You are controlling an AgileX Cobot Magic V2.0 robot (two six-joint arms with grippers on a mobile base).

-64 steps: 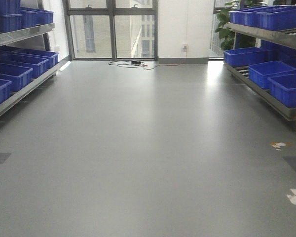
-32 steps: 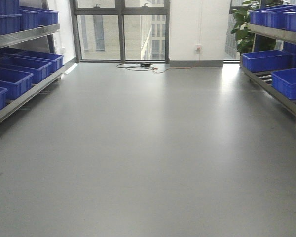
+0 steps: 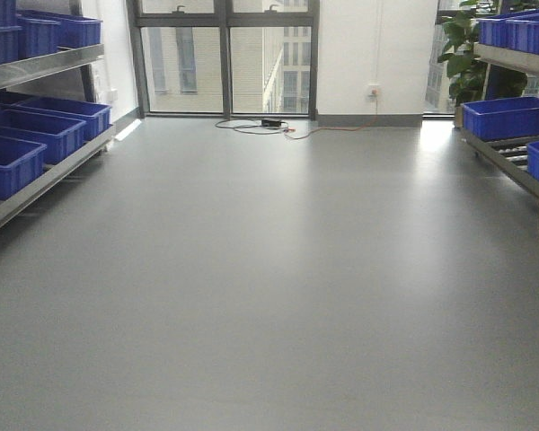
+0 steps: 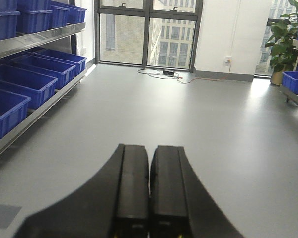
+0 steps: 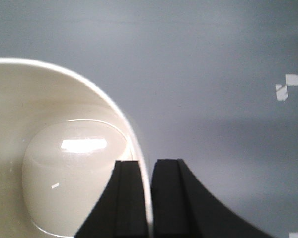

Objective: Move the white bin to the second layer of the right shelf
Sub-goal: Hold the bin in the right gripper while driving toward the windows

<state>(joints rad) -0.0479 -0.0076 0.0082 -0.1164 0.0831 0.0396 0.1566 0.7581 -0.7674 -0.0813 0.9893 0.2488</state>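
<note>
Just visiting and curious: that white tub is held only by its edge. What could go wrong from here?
The right claw pinches only the thin wall of the white bin, so a jolt could tilt or drop it. A cable lies on the floor near the window; rolling over it might give that jolt.

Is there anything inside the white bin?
Empty, as far as shows: the white bin has a bare shiny bottom. The right tool pinches its rim.
</note>
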